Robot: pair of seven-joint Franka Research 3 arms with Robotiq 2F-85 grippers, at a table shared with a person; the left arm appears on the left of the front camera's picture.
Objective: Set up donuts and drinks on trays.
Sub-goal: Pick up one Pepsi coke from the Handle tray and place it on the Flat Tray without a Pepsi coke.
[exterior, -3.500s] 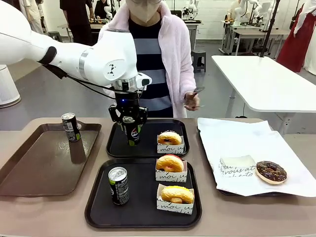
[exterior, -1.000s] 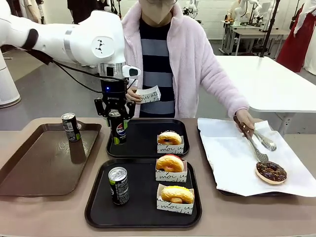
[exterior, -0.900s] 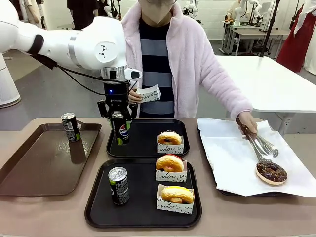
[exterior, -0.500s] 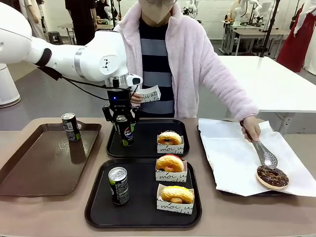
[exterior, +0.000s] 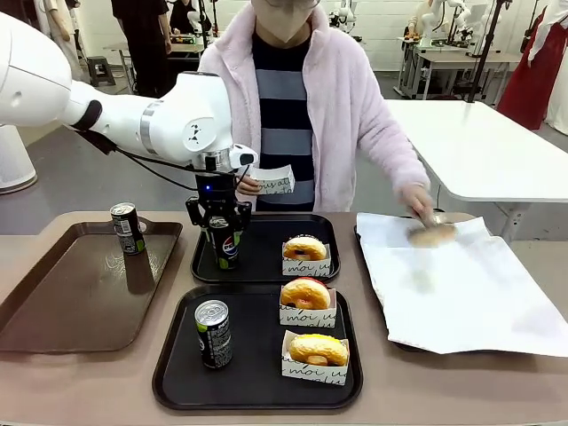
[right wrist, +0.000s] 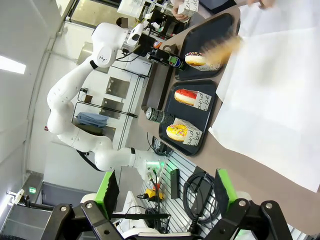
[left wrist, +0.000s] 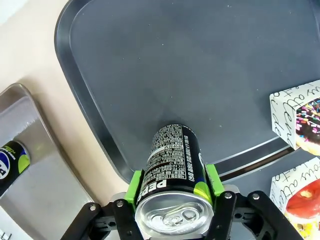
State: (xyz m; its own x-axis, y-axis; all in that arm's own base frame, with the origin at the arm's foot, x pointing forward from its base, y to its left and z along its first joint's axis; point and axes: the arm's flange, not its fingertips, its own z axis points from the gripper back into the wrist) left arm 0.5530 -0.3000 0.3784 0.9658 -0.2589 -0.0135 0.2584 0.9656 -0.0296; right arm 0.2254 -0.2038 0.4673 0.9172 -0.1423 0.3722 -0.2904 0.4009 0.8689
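- the left gripper (exterior: 223, 232) hangs straight down over the far black tray (exterior: 266, 263), with a green pad on either side of an upright pepsi can (exterior: 226, 246); whether the pads press the can or have just let go cannot be told.
- in the left wrist view the left gripper (left wrist: 174, 189) brackets the pepsi can (left wrist: 172, 172) near its silver top, and the can's base sits on the far black tray (left wrist: 200, 75) close to one rim.
- to the right of the can on that tray, a sprinkled donut (exterior: 304, 247) sits in a white script-printed paper holder (exterior: 306, 264).
- nearer the robot than the gripper lies the near black tray (exterior: 257, 377), carrying a black and green can (exterior: 213, 333), a red-iced donut (exterior: 304, 293) and a yellow-iced donut (exterior: 318, 348), each donut in a paper holder.
- to the gripper's left, a brown tray (exterior: 71, 293) bears another can (exterior: 127, 228) at its far edge.
- well to the gripper's right, a white-paper-lined tray (exterior: 461, 284) lies flat; the person's hand (exterior: 415, 201) lifts a blurred donut (exterior: 432, 235) above its far corner.
- beyond the gripper, the person's other hand (exterior: 250, 185) holds an empty paper holder (exterior: 277, 180).
- the right gripper (right wrist: 162, 192) is spread wide, well away from the trays.
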